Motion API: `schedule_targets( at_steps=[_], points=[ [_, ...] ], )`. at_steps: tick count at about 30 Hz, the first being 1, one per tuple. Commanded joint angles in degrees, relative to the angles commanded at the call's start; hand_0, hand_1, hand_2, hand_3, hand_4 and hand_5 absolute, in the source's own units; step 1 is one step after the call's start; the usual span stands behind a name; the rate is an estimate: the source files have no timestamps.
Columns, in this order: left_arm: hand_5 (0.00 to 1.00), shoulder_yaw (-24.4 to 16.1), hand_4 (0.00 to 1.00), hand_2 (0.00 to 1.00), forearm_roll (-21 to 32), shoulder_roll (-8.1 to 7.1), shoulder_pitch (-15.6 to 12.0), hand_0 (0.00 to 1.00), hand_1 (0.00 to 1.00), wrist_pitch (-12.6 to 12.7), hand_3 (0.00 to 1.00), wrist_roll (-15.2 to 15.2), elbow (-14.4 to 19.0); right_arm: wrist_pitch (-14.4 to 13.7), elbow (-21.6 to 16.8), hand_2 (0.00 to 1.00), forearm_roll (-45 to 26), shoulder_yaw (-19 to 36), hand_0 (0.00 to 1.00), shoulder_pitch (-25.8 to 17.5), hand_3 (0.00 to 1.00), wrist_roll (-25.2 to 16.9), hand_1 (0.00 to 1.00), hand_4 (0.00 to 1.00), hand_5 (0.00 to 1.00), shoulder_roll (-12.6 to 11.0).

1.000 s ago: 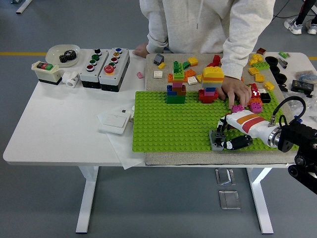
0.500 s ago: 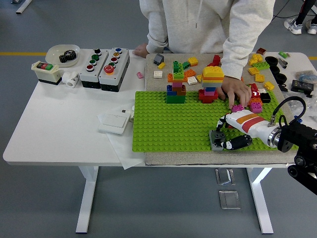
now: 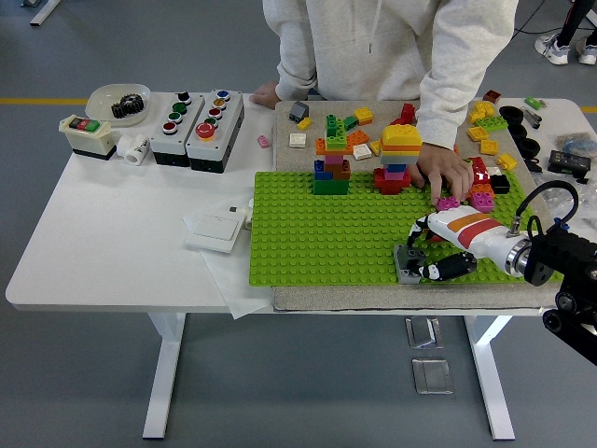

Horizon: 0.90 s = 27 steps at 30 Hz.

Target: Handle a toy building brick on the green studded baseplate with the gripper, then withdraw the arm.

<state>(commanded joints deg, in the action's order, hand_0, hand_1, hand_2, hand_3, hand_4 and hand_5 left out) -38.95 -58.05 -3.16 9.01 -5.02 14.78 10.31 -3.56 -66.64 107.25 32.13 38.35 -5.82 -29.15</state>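
Seen from the head camera, the robot's right hand, white with orange and red stripes and black fingers, reaches in from the lower right over the near right corner of the green studded baseplate, its fingers half open beside a grey toy brick that sits at the baseplate's front edge. The left arm is out of the picture. The baseplate lies on a beige mat covering the right half of the white table. At the baseplate's far edge stand a stack of green, orange, pink and blue bricks and, to its right, a slightly shorter stack topped in yellow. A person in a light grey hooded sweatshirt stands at the far side; one hand rests fingers-down on a pink brick just beyond the robot's hand, while the other hand rests at the table's far edge. Loose yellow bricks lie scattered on the mat at right. On the table's left half are two grey push-button boxes, a small switch box with red and green buttons, a white bowl holding a black gear, and a white wall switch on a sheet of paper beside the baseplate.
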Motion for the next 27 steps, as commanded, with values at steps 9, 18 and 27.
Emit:
schedule_targets(
  at_steps=[9,18,27],
  points=[
    [0.555,0.1,0.533,0.605,0.1,-0.02,0.1,0.784,0.707,0.0,0.541,0.0,0.0,0.3,-1.2,0.708,-0.1,0.3,0.531,-0.1,0.645,0.1,0.624,0.821,0.386,-0.3],
    [0.554,-0.6,0.533,0.605,-0.5,-0.01,-0.1,0.784,0.708,0.0,0.541,0.1,0.0,-1.5,-6.8,0.718,0.0,4.7,0.542,-3.1,0.656,0.6,0.626,0.825,0.386,-2.5],
    [0.554,-0.6,0.533,0.605,-0.6,0.04,-0.1,0.785,0.708,-0.1,0.54,0.0,0.0,-2.9,-12.0,0.718,-0.4,8.7,0.645,-7.4,0.619,-0.4,0.65,0.814,0.423,-5.8]
  ],
)
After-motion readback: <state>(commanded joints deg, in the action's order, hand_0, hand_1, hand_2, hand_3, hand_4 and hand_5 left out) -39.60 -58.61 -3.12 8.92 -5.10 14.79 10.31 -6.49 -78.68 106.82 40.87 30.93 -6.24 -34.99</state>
